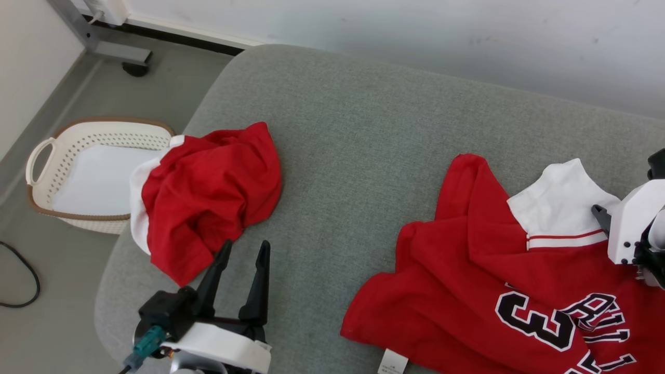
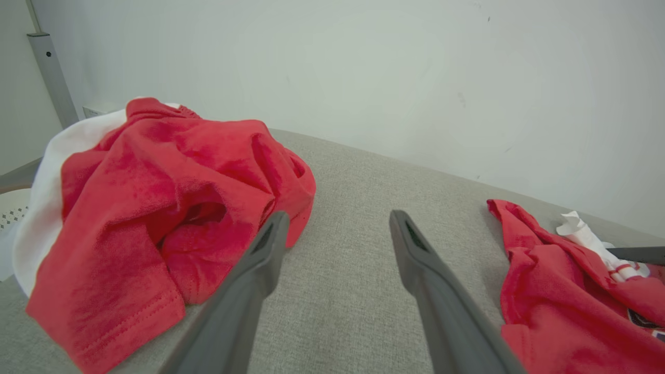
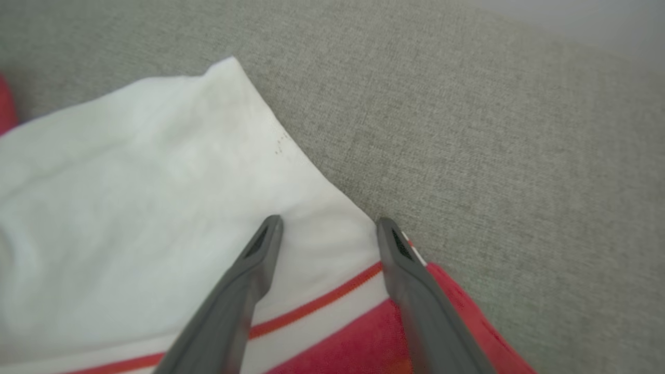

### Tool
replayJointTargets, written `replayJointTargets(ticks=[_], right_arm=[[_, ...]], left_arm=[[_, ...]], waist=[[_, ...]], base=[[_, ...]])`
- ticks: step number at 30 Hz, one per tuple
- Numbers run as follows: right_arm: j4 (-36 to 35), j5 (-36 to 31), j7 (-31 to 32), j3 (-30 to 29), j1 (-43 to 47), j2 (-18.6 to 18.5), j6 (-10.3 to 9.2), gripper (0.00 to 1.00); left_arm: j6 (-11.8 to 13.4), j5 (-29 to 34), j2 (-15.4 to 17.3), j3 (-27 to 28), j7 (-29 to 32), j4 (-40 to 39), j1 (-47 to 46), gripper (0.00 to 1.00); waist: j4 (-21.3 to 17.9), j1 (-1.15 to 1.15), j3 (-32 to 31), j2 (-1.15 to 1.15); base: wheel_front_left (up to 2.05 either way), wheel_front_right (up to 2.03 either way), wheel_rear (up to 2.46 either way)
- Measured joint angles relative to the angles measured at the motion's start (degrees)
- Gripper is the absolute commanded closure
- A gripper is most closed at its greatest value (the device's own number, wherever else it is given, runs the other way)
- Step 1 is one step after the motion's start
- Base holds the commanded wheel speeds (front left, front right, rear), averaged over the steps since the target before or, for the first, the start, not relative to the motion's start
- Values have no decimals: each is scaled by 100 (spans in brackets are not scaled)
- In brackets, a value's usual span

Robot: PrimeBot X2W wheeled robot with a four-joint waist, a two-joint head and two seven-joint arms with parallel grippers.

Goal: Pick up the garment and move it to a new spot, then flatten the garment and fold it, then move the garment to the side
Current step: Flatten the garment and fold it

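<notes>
The right pincer [image 3: 328, 223] stands open and grips nothing, its fingers over the white sleeve [image 3: 156, 182] of the red jersey [image 1: 467, 270]. The jersey lies print-up on the grey upholstered seat [image 1: 337, 130], with the sleeve pointing toward the wall and the body running off to the robot's right. The left pincer [image 1: 247, 246], also open and empty, is just beside a crumpled red garment [image 1: 208, 192]. A white basket [image 1: 41, 156] sits on the floor; what it holds is unclear.

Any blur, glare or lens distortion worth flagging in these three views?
Head view: sharp, evenly lit, faint shadow beside the crumpled red-and-white garment. Left wrist view: wide-angle stretch; the open left gripper's dark fingers look soft near the lens. Right wrist view: softest, white sleeve of the red jersey slightly washed out.
</notes>
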Motion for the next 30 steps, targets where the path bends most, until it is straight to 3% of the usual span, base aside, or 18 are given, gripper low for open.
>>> replayJointTargets(ticks=[1, 2, 14, 19, 25, 30], right_arm=[[13, 22, 14, 37, -3, 7, 0, 82], [25, 26, 10, 77, -4, 10, 0, 100], [279, -14, -1492, -23, -332, -9, 2, 100], [349, 85, -1792, -202, -851, -234, 2, 100], [556, -96, -2594, -438, -1705, -592, 2, 100], [905, -298, -3075, -539, -2113, -534, 2, 100]], left_arm=[[-16, 21, -7, 13, 0, 2, 3, 0], [-20, 29, -10, 22, 0, 9, 5, 0], [-116, 186, -25, 69, 0, 41, 46, 0], [-143, 186, -26, 33, 0, -77, -20, 0], [-167, 158, -26, 65, 0, -204, -259, 0], [-174, 120, -26, 67, 0, -212, -363, 0]], waist=[[-16, 0, -11, 0], [-33, 0, -23, 0], [-310, 0, -168, 0], [-312, 0, 157, 0], [-242, 1, 697, 0], [-182, 1, 1019, 0]], base=[[0, 0, 0], [0, 0, 0], [0, 0, 0], [0, 0, 0], [0, 0, 0], [0, 0, 0]])
